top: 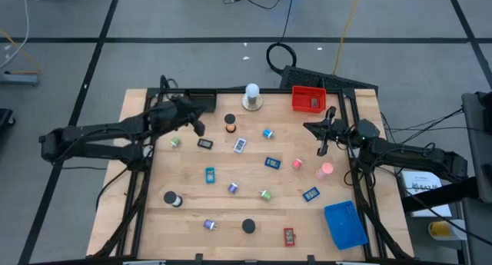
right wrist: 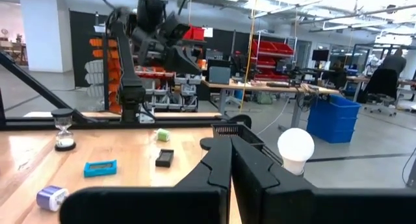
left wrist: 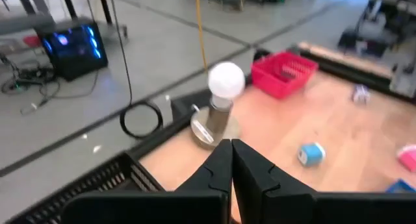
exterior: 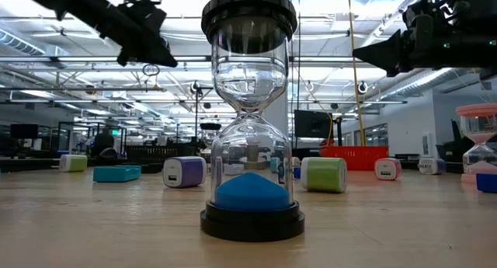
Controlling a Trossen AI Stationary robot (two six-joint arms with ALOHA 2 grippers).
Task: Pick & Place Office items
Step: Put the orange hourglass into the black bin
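Note:
The office items lie scattered on the wooden table: flat blue rectangles (top: 272, 163), a black one (top: 204, 144), a red one (top: 289, 236), small USB chargers and short cylinders that the low view shows as hourglasses (exterior: 248, 120). My left gripper (top: 198, 125) hangs shut and empty above the table's far left part, pointing toward the white knob (left wrist: 226, 81). My right gripper (top: 310, 127) hangs shut and empty above the far right part, pointing toward the table's left side. A pink hourglass (top: 327, 170) stands near it.
A red tray (top: 309, 100) sits at the far right corner with something in it, a blue tray (top: 344, 223) at the near right, and a black tray (top: 196, 100) at the far left. The white knob on its round base (top: 251, 96) stands at the far edge.

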